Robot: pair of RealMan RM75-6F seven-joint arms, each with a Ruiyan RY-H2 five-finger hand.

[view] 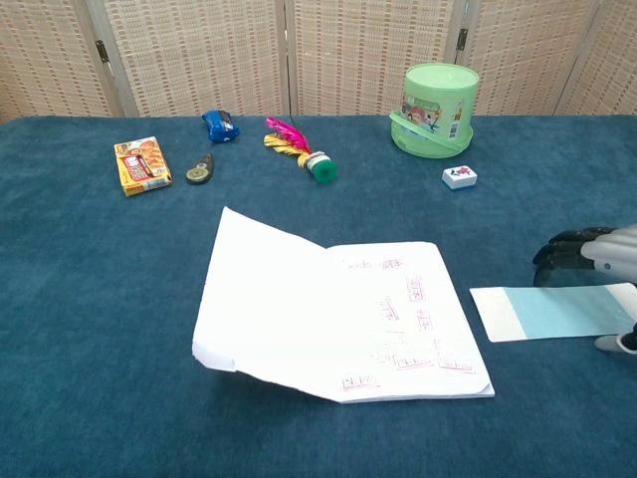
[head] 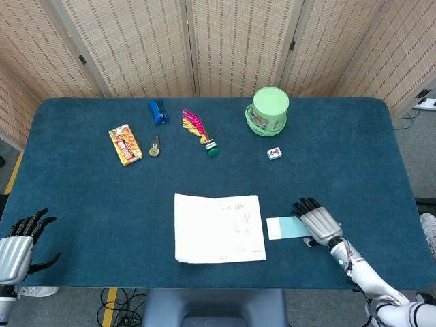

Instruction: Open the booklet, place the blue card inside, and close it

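Note:
The white booklet (head: 218,228) lies at the front middle of the table; in the chest view its cover (view: 269,299) stands slightly raised on the left over a page with pink print. The blue card (head: 285,227) (view: 552,311) lies flat just to its right. My right hand (head: 319,222) (view: 597,254) is at the card's right end, dark fingertips spread over the far edge and thumb by the near edge, holding nothing that I can see. My left hand (head: 17,245) hangs open over the table's front left corner.
Along the back stand a green tub (head: 270,109), a white tile (head: 274,154), a pink feather shuttlecock (head: 197,131), a blue object (head: 158,111), a small round tool (head: 154,146) and an orange packet (head: 125,144). Folding screens close off the rear.

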